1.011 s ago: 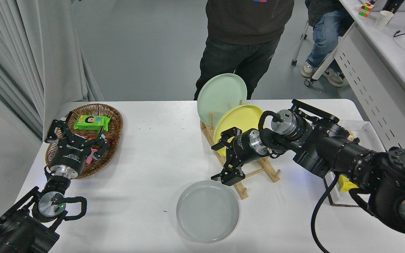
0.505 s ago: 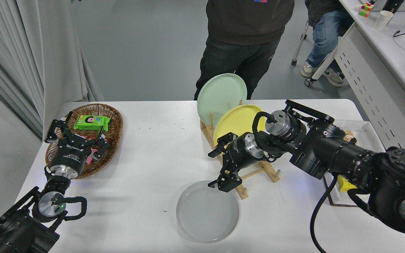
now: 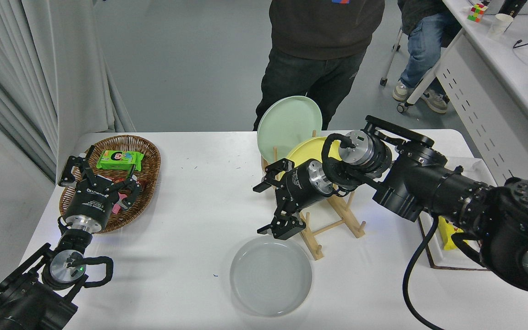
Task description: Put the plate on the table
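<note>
The light grey plate (image 3: 271,276) lies flat on the white table (image 3: 190,215) near its front edge. My right gripper (image 3: 264,207) is open and empty, hanging just above and behind the plate's far rim, in front of the wooden rack (image 3: 314,229). A yellow plate (image 3: 307,153) and a pale green plate (image 3: 289,123) stand upright in the rack. My left gripper (image 3: 96,176) is parked at the lower left over the basket, its fingers spread.
A wicker basket (image 3: 142,158) with a green packet (image 3: 119,160) sits at the left. A person (image 3: 323,50) stands at the far side. A tray (image 3: 456,256) with a yellow item lies at the right edge, partly behind my right arm.
My right gripper has moved left and a little up, away from the grey plate's far rim. The plate lies unmoved. The left arm has not moved.
</note>
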Tool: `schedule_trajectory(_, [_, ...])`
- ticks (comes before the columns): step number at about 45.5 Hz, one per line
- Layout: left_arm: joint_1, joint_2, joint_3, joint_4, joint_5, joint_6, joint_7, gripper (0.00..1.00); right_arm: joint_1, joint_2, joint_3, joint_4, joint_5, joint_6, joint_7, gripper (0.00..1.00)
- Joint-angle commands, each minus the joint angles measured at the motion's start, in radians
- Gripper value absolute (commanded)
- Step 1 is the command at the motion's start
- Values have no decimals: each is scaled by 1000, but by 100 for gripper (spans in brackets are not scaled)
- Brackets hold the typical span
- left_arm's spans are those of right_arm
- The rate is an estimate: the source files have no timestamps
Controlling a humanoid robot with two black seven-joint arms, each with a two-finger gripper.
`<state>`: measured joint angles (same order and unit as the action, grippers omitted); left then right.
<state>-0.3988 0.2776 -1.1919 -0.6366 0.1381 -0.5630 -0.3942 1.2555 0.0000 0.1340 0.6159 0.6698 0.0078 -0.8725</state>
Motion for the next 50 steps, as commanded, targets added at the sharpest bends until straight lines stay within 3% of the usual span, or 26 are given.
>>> schedule_trajectory(1, [0,0,0,0,0,0,0,98,42,0,19,21,1,115,0,100])
schedule_trajectory(33, [1,0,0,0,0,0,0,98,232,-5,26,21,-16,511,0,100])
schedule_trajectory(50, [0,0,0,0,0,0,0,98,295,-48,67,8,-131,523,0,100])
